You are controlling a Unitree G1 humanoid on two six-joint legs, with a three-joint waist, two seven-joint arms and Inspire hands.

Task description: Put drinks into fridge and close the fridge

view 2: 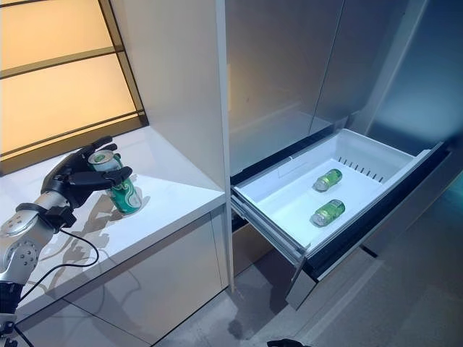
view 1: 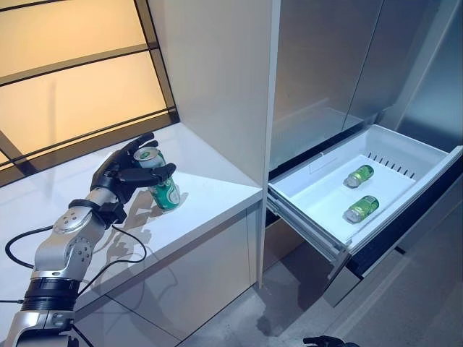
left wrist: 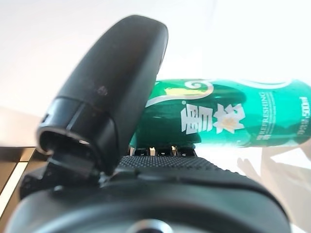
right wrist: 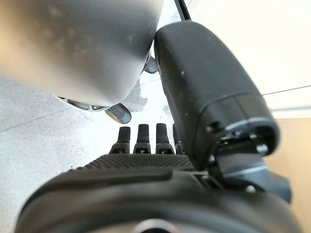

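Observation:
A green can (view 1: 165, 189) stands tilted on the white counter (view 1: 217, 189), between the thumb and fingers of my left hand (view 1: 121, 172). The thumb lies across its front and the fingers curl behind its top. In the left wrist view the can (left wrist: 228, 114) shows past the thumb (left wrist: 116, 92). The fridge's lower drawer (view 1: 311, 210) is pulled out to the right, with green cans (view 1: 359, 175) lying on their sides in its white bin. My right hand (right wrist: 146, 179) hangs low over the floor, fingers relaxed and empty.
A tall white cabinet wall (view 1: 217, 79) stands between the counter and the fridge. The steel fridge doors (view 1: 340, 58) above the drawer are closed. The open drawer juts out over the grey floor (view 1: 260, 318).

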